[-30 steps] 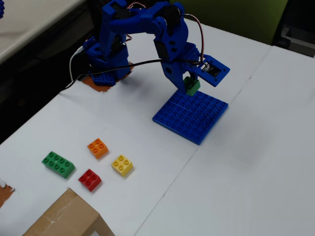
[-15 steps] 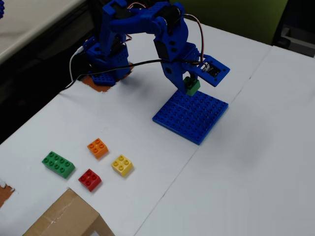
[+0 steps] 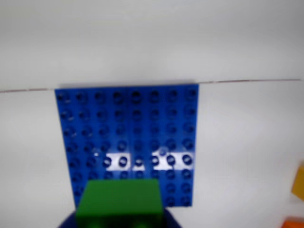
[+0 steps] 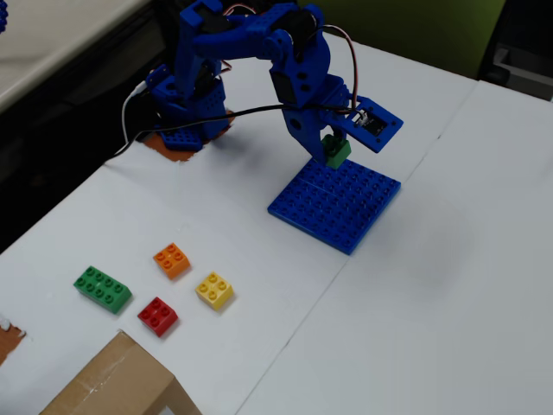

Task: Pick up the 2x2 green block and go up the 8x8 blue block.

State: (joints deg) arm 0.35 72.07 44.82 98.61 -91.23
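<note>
Fixed view: gripper [image 4: 333, 149] holds 2x2 green block [image 4: 337, 152] above 8x8 blue block [image 4: 337, 205].

Green block [image 4: 336, 151]: smooth plastic. Blue plate [image 3: 128, 137]: studded plastic, glossy, with bright glare patches in the wrist view. Arm [image 4: 259, 60]: matt blue plastic. Table [image 4: 449, 285]: smooth, matt white surface. Box [image 4: 117, 385]: matt brown cardboard. Orange brick [image 4: 172, 259]: smooth plastic.
</note>
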